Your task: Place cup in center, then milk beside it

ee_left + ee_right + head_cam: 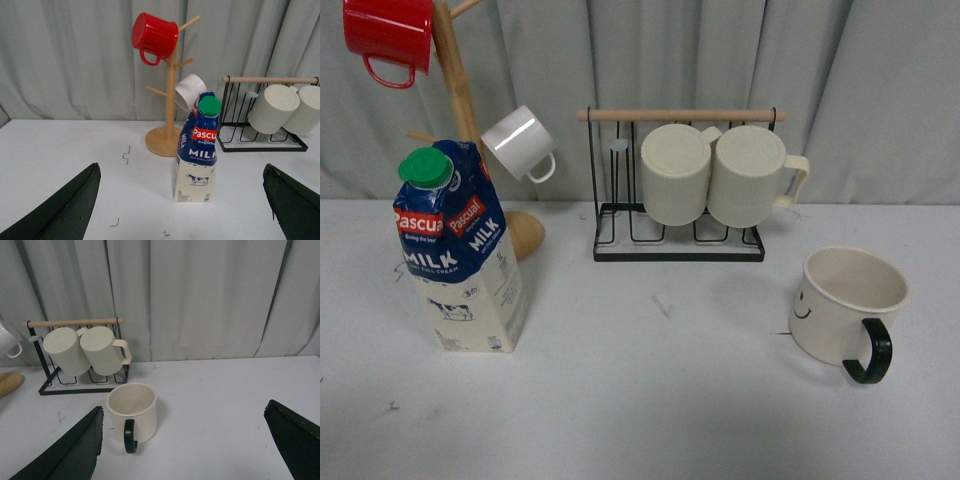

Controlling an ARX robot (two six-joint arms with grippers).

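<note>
Beyond right fingers (75, 450): cup (132, 412) | beyond left fingers (65, 210): milk (197, 155)

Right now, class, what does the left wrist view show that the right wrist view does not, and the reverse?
Only the left wrist view shows the milk and the red mug hanging high on the wooden mug tree. Only the right wrist view shows the cup, upright with its black handle toward the camera. Both show the wire rack holding two cream mugs, the white table and the grey curtain.
</note>
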